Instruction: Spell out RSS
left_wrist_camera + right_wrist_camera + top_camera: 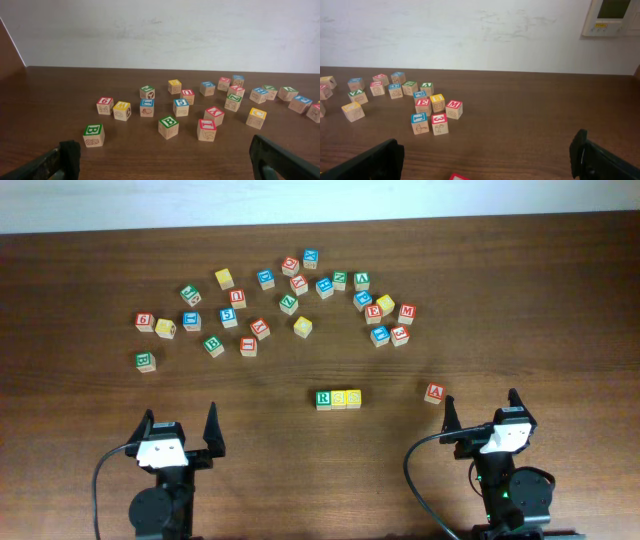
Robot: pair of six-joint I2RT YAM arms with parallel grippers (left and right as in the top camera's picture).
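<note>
lab w/ wall ctrl panel (612, 17)

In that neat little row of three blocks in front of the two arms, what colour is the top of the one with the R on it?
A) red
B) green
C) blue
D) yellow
B: seen from overhead, the R block at one end of the row has a green top, while the two yellow blocks sit right beside it.

Open table (250, 402) flanks the block row (338, 398); scattered blocks (288, 304) crowd beyond, an A block (434, 392) to its right.
</note>
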